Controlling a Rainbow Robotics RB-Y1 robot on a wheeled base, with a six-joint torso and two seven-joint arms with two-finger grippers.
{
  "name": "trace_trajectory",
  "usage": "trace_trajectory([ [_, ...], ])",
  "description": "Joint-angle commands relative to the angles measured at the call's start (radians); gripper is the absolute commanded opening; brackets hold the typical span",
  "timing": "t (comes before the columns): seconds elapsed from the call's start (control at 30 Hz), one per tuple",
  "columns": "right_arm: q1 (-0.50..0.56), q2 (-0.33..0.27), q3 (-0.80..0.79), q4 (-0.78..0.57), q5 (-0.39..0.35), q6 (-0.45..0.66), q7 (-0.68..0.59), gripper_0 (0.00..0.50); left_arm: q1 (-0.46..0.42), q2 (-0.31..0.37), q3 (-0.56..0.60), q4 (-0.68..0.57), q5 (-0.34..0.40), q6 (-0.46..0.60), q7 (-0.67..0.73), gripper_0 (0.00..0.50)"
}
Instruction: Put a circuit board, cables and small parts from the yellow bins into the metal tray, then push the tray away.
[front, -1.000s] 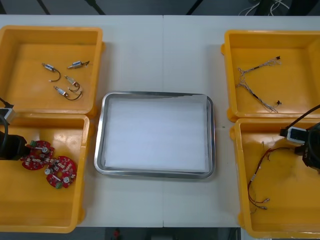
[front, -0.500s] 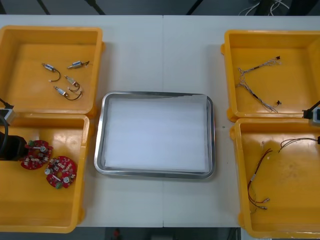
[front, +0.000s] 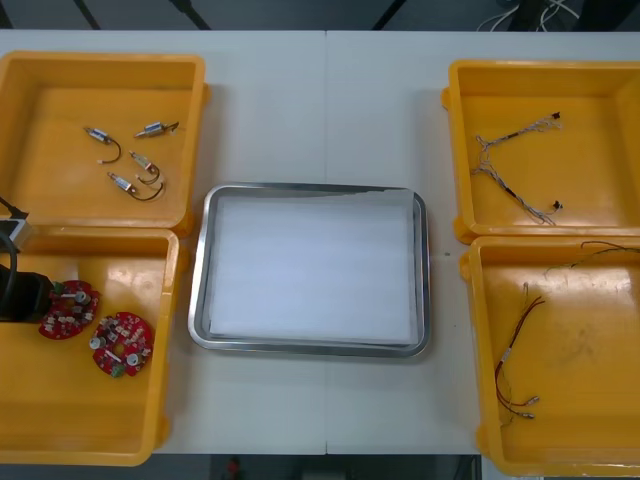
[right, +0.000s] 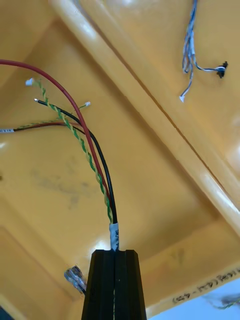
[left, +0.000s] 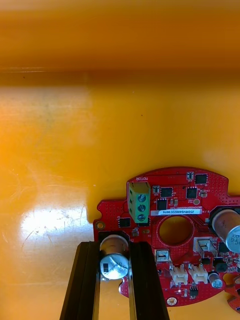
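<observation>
Right pincer (right: 115, 254) has pulled back w/ a cable bundle (right: 102, 172), closed tight on it above near-right yellow bin (front: 590, 385). Left pincer (left: 115, 247), in near-left bin (front: 60, 415), grips a round can (left: 114, 264) on a red circuit board (left: 172, 202).

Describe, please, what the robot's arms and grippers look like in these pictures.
Both grippers have black fingers. The left gripper has flat, straight bars with squared tips; the right gripper has bevelled outer edges. In the front view the left arm is a black block with a small grey box and a thin black cable beside it.
</observation>
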Motion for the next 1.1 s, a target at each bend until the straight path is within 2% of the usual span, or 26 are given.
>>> trace_trajectory([
  [0.03,-0.003,0.028,-0.050,-0.079,0.007,0.035,-0.194,0.000,-0.021,0.089,-0.021,-0.027,0.032,0.011,0.065,0.000],
  [0.23,-0.040,0.051,-0.039,-0.145,0.030,0.090,-0.427,0.000,-0.017,0.187,-0.021,-0.060,0.138,0.012,0.049,0.000],
  [0.43,-0.106,0.085,-0.005,-0.186,0.056,0.169,-0.606,0.000,-0.017,0.273,0.005,-0.100,0.209,0.012,0.041,0.000],
  [0.57,-0.150,0.099,0.039,-0.205,0.070,0.182,-0.708,0.000,-0.017,0.281,0.063,-0.110,0.255,0.037,0.038,0.000],
  [0.67,-0.189,0.111,0.088,-0.212,0.084,0.182,-0.788,0.000,-0.019,0.277,0.154,-0.139,0.264,0.116,0.046,0.000],
  [0.87,-0.241,0.146,0.157,-0.212,0.108,0.182,-0.864,0.000,-0.019,0.279,0.299,-0.176,0.308,0.254,0.059,0.000],
  [1.1,-0.279,0.203,0.214,-0.225,0.142,0.182,-0.883,0.000,-0.025,0.299,0.345,-0.200,0.391,0.276,0.095,0.000],
])
